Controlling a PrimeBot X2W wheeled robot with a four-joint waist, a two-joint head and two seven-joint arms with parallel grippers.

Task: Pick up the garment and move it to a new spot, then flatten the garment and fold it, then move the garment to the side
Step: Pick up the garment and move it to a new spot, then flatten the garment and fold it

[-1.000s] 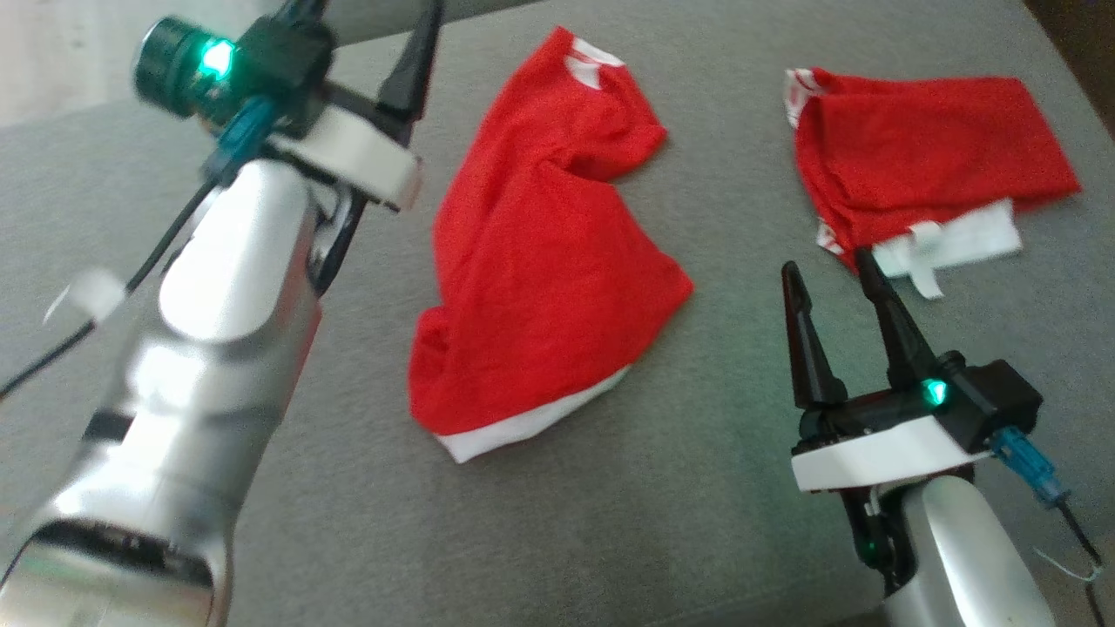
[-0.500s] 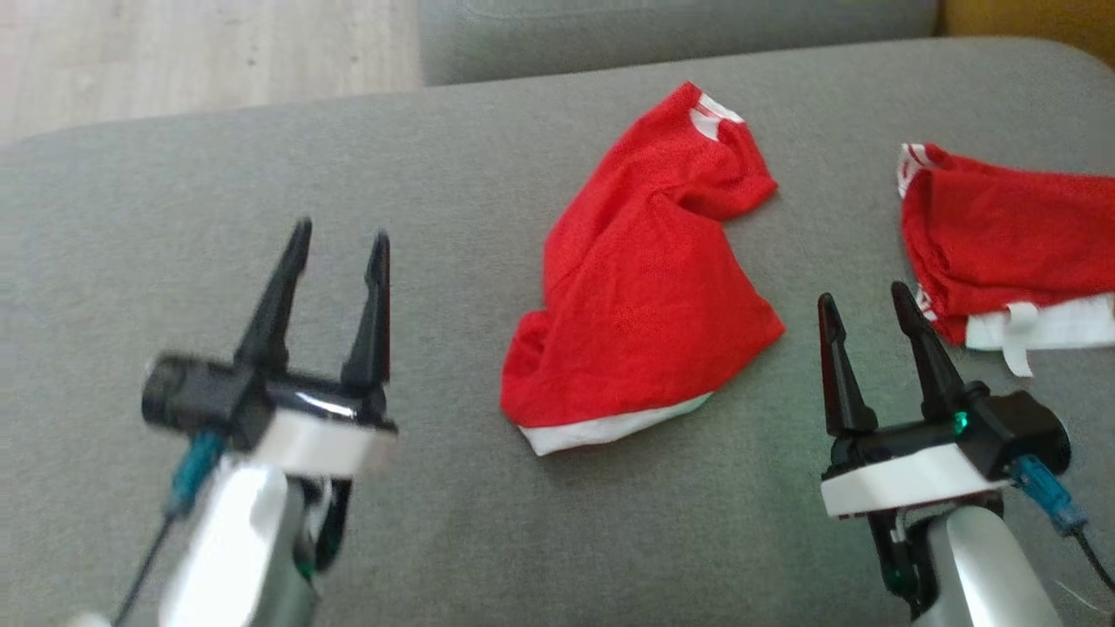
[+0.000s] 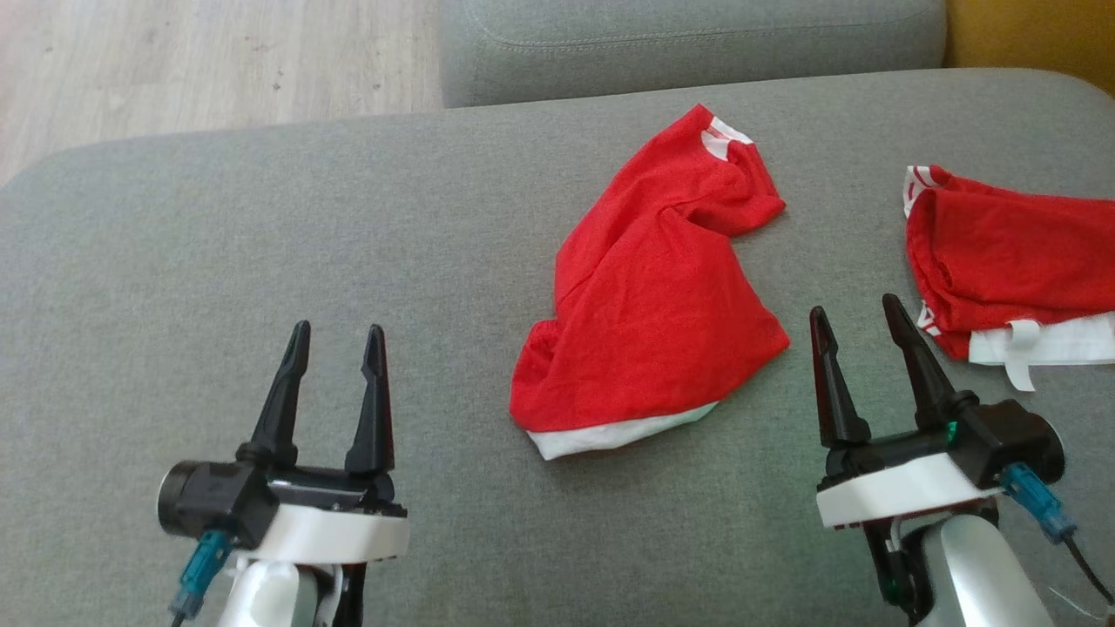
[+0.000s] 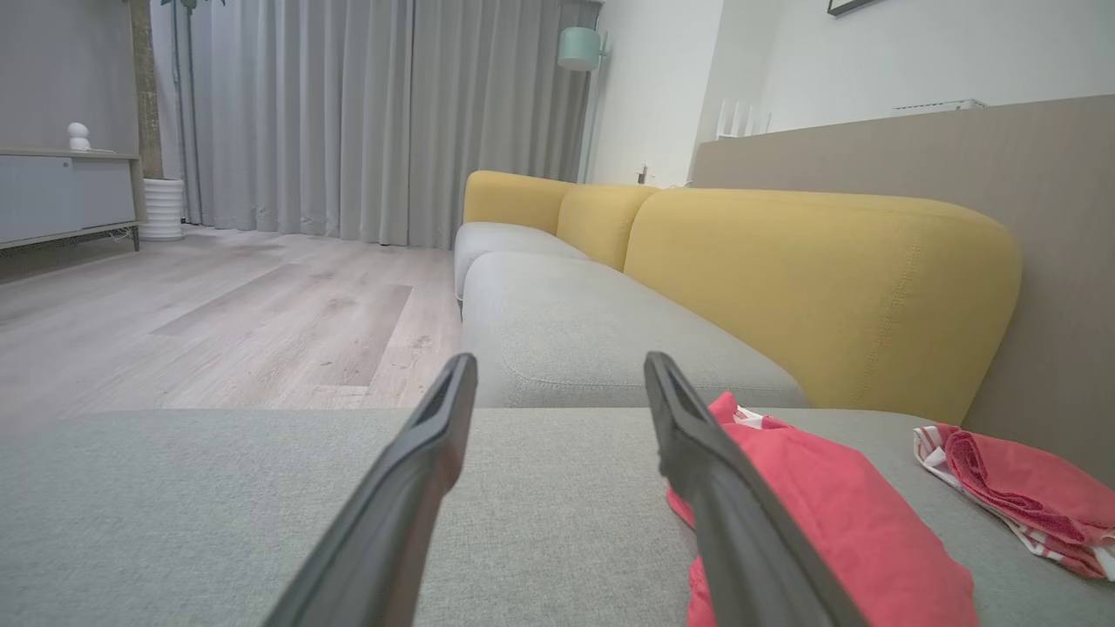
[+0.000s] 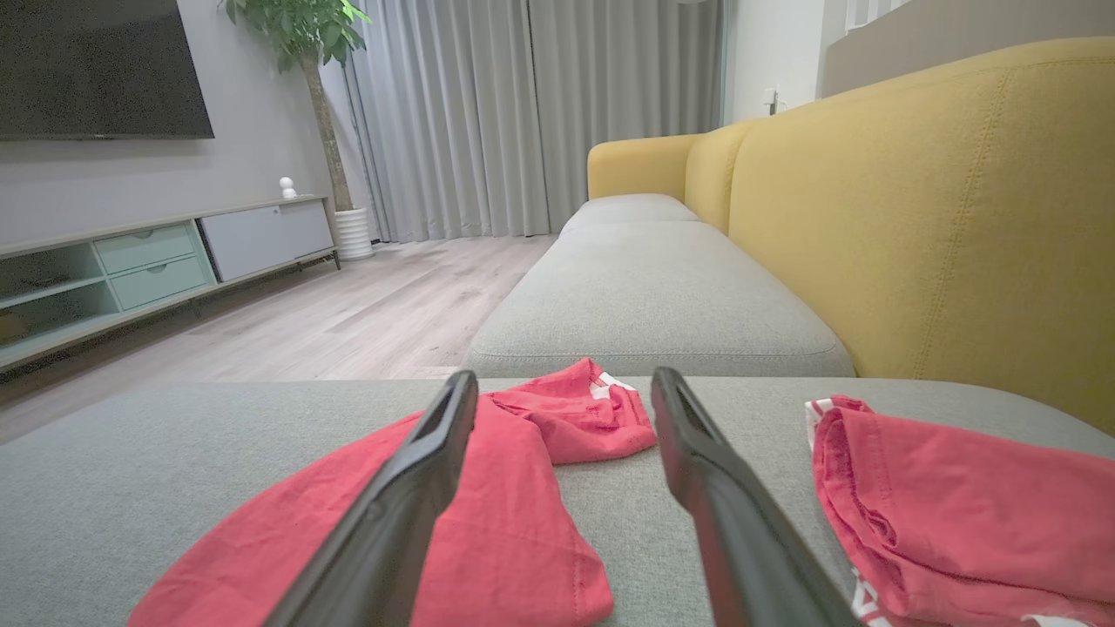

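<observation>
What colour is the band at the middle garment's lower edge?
White band; the head view shows it best.

grey seat (image 3: 261,226), red garment (image 3: 649,296), red bundle (image 3: 1010,252)

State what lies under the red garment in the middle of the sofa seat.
The grey seat cushion lies under the red garment; a white band shows at its near edge. Whatever its folds cover cannot be seen.

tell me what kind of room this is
Most likely a home living room: a grey and yellow sofa, a wall-mounted TV over a low cabinet, and floor-length curtains.
</observation>
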